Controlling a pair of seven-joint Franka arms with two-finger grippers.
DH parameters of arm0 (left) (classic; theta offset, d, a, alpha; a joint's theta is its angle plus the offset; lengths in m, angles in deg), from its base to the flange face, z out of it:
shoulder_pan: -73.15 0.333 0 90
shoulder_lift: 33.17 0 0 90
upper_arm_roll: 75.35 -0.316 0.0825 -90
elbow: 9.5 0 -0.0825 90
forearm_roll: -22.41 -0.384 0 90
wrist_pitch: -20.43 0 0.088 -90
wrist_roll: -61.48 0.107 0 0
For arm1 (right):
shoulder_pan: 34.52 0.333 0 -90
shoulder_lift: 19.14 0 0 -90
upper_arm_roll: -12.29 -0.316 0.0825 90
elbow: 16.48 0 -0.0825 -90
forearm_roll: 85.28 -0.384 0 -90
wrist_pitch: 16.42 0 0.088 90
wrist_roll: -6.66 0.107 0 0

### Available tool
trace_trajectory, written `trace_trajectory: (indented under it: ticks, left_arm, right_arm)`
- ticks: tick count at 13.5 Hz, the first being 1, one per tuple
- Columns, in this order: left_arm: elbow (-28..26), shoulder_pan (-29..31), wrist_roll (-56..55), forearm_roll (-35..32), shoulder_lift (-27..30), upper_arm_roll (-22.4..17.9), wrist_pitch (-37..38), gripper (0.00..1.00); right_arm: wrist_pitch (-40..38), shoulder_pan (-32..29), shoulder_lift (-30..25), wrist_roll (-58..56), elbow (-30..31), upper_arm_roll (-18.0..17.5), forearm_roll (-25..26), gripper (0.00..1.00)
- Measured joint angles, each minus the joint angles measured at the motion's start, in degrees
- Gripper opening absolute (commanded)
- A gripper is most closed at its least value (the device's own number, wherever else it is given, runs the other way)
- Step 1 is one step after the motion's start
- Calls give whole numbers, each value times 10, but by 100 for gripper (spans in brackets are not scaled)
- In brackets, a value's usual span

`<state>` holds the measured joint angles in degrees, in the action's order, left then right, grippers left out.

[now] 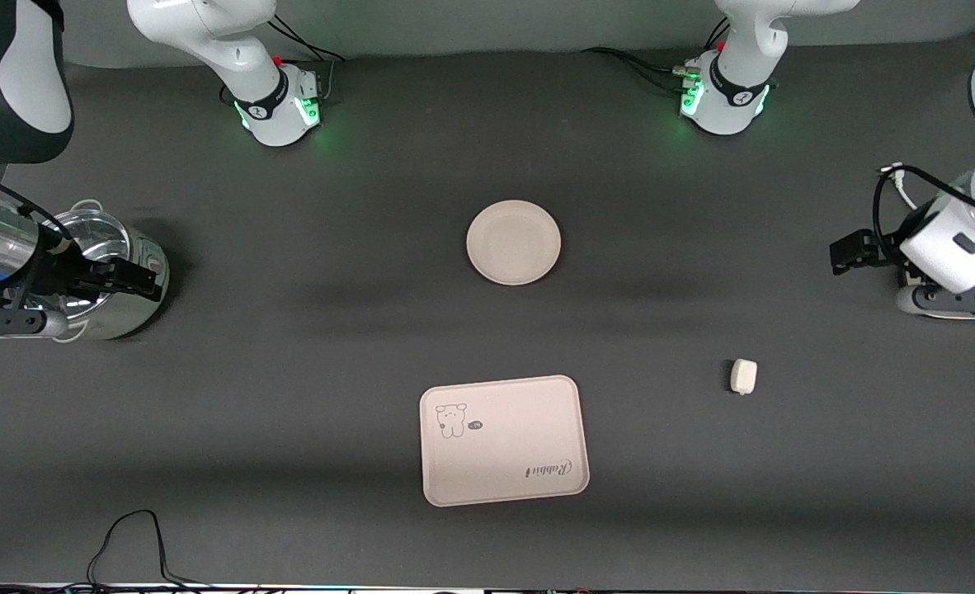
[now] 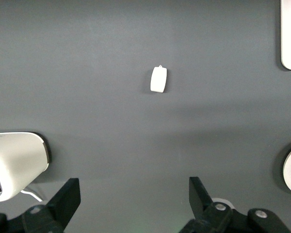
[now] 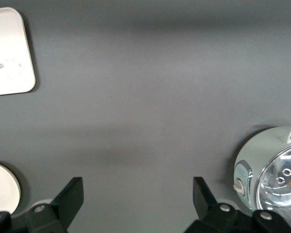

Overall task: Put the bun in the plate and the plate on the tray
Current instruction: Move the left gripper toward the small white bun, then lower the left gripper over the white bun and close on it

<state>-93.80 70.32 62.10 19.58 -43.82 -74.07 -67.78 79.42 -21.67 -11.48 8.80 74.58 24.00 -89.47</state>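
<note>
The bun (image 1: 743,376) lies alone on the dark table, toward the left arm's end; it also shows in the left wrist view (image 2: 159,80). The round plate (image 1: 513,242) sits empty mid-table, farther from the front camera than the tray (image 1: 504,440). The tray lies flat with its animal drawing and script up. My left gripper (image 1: 849,252) hangs open and empty at the left arm's end of the table, apart from the bun; its wrist view shows it (image 2: 135,191) above bare table. My right gripper (image 1: 129,279) is open and empty over bare table beside a pale green pot, as its wrist view shows (image 3: 138,191).
A pale green pot with a glass lid (image 1: 100,235) stands at the right arm's end, also in the right wrist view (image 3: 274,174). A white device base (image 1: 949,301) stands at the left arm's end. Cables (image 1: 124,544) lie at the table's front edge.
</note>
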Motion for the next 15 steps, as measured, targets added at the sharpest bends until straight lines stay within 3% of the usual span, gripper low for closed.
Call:
trace_trajectory:
  ticks: [5, 8, 10, 15]
  left_arm:
    - [177, 2, 25, 1, -159, -3, 23, 100]
    - [210, 3, 31, 2, -216, -2, 12, 100]
    - [187, 3, 31, 2, -227, -3, -29, 100]
    - [20, 3, 30, 13, -230, -2, -199, 100]
  right_arm:
    - [0, 10, 9, 7, 12, 0, 0, 100]
    - [3, 11, 22, 10, 18, -1, -5, 100]
    - [4, 17, 22, 23, 19, -1, -7, 100]
    - [9, 33, 22, 28, 29, -1, -8, 100]
